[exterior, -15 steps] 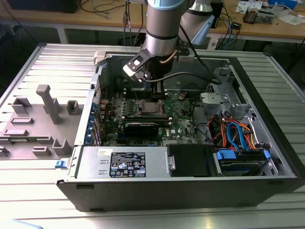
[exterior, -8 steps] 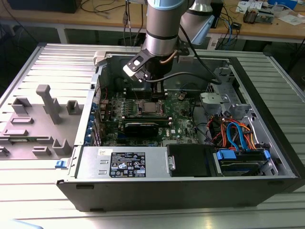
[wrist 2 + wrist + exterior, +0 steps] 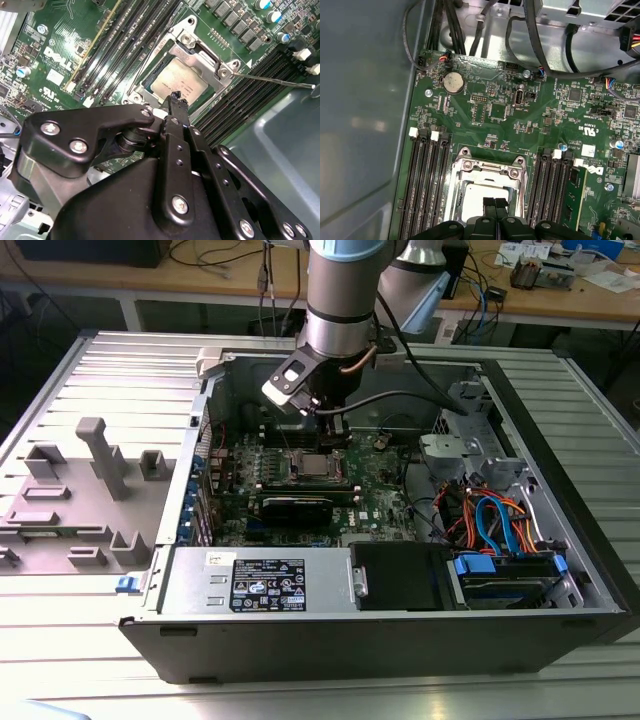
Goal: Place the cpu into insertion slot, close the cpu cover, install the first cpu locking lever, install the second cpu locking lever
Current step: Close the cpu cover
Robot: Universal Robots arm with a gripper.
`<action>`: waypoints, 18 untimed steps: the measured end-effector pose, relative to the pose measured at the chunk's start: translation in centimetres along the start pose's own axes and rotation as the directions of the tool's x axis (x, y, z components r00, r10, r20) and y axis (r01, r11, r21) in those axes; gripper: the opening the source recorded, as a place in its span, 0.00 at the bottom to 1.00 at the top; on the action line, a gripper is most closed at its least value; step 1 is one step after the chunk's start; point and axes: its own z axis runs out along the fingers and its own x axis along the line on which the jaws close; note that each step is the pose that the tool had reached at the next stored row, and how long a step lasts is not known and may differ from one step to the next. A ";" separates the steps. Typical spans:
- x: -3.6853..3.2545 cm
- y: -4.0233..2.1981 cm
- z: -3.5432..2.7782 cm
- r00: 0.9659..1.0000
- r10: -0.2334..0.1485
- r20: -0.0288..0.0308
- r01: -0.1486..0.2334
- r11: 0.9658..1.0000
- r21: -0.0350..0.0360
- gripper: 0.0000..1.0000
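cpu [image 3: 179, 82] under cpu cover [image 3: 198, 56], between memory slots [image 3: 125, 42]

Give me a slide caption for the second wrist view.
Shut gripper poised over the cpu, which sits framed by the lowered cpu cover, between rows of memory slots.

The cpu [image 3: 177, 82] has a dull, brushed silver-grey metal top. The cpu cover [image 3: 200, 56] framing it is brighter bare metal with a soft sheen. The gripper [image 3: 175, 96] is matt black, set with shiny steel screw heads [image 3: 180, 204]. The circuit board [image 3: 490, 120] is glossy green and its memory slots [image 3: 425, 175] are black plastic. In the exterior view, at nine o'clock from the dark matt-painted case [image 3: 400, 640], pale grey matt plastic blocks [image 3: 100, 455] stand on a ribbed, satin metal table [image 3: 60, 660].
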 end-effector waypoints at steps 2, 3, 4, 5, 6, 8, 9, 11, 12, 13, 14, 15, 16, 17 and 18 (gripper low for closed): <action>0.00 0.00 0.00 1.000 -0.005 0.000 0.005 1.000 0.000 0.11; 0.00 0.00 0.00 1.000 -0.005 0.000 0.005 1.000 0.000 0.11; 0.00 0.00 0.00 1.000 -0.005 0.000 0.005 1.000 0.000 0.11; 0.00 0.00 0.00 1.000 -0.005 0.000 0.005 1.000 0.000 0.11; 0.00 0.00 0.00 1.000 -0.006 0.000 0.006 1.000 0.000 0.11; 0.00 0.00 0.00 1.000 -0.006 0.000 0.006 1.000 0.000 0.11; 0.00 0.00 0.00 1.000 -0.007 0.000 0.007 1.000 0.000 0.11; 0.00 0.00 0.00 1.000 -0.007 0.000 0.007 1.000 0.000 0.11; 0.00 0.00 0.00 1.000 -0.007 0.000 0.007 1.000 0.000 0.11; 0.00 0.00 0.00 1.000 -0.008 0.000 0.008 1.000 0.000 0.11; 0.00 0.00 0.00 1.000 -0.012 0.000 0.012 1.000 0.000 0.11; 0.00 0.00 0.00 1.000 -0.013 0.000 0.013 1.000 0.000 0.11; 0.00 0.00 0.00 1.000 -0.014 0.000 0.014 1.000 0.000 0.11; 0.00 0.00 0.00 1.000 -0.014 0.000 0.014 1.000 0.000 0.11; 0.00 0.00 0.00 1.000 -0.014 0.000 0.014 1.000 0.000 0.11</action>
